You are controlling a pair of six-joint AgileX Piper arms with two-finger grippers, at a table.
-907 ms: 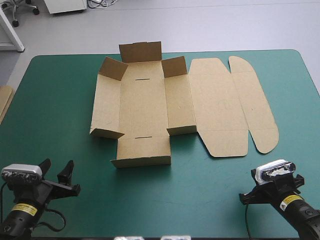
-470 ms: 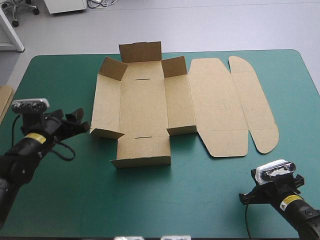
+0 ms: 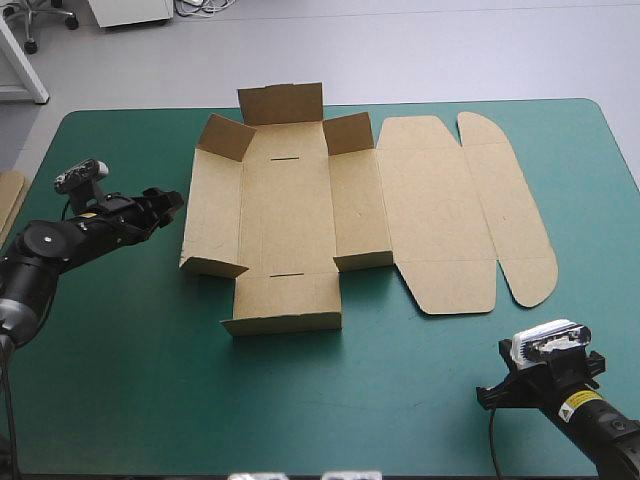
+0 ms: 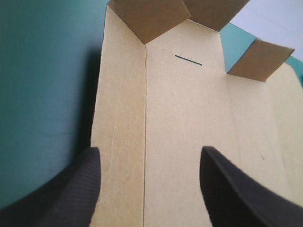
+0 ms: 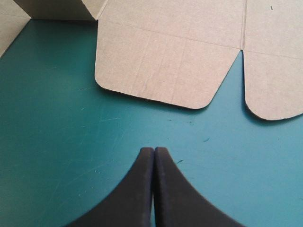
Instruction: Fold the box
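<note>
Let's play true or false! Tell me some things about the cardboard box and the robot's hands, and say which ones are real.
1. The brown cardboard box lies on the teal-green table cover. True.
2. The right gripper, with black fin-shaped fingers, is wide open. False: its fingers meet, shut.
3. The left gripper is open at the box's left edge. True.
4. The right gripper holds the box. False: it touches nothing; the box's rounded flap lies ahead of it.
5. The corner flaps at the box's far end stand up. True.
</note>
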